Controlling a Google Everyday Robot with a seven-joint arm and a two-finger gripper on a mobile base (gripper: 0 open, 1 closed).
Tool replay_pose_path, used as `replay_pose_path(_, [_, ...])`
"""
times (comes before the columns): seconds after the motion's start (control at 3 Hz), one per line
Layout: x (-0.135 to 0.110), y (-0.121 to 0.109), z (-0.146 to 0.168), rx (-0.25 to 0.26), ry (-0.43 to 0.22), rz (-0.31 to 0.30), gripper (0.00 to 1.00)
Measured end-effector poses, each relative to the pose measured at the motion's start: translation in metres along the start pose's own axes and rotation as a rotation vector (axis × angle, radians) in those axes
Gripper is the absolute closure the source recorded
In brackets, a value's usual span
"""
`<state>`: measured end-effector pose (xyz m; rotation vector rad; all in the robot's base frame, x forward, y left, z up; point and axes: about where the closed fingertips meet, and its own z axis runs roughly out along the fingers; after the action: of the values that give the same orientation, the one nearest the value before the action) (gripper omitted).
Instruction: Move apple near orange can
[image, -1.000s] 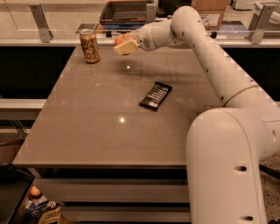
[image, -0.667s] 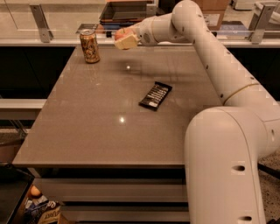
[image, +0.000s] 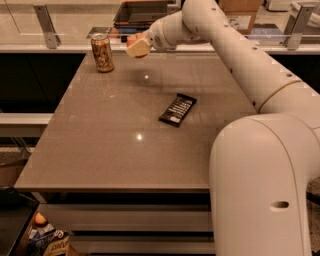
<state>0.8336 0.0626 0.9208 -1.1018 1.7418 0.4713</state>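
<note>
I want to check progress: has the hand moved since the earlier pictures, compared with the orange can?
Yes. The hand has moved slightly left in the view, toward the orange can, which stayed put; the gap between them is narrower.

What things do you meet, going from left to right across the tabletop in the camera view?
The can → the claw, held above the far side of the table, gripping the apple → the bar.
</note>
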Motion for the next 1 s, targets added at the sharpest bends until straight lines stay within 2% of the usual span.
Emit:
replay_pose_path(0.33, [0.009, 0.012, 0.009, 0.010, 0.038, 0.055, 1.00])
replay_pose_path(1.0, [0.018, 0.030, 0.028, -0.036, 0.073, 0.106, 1.00])
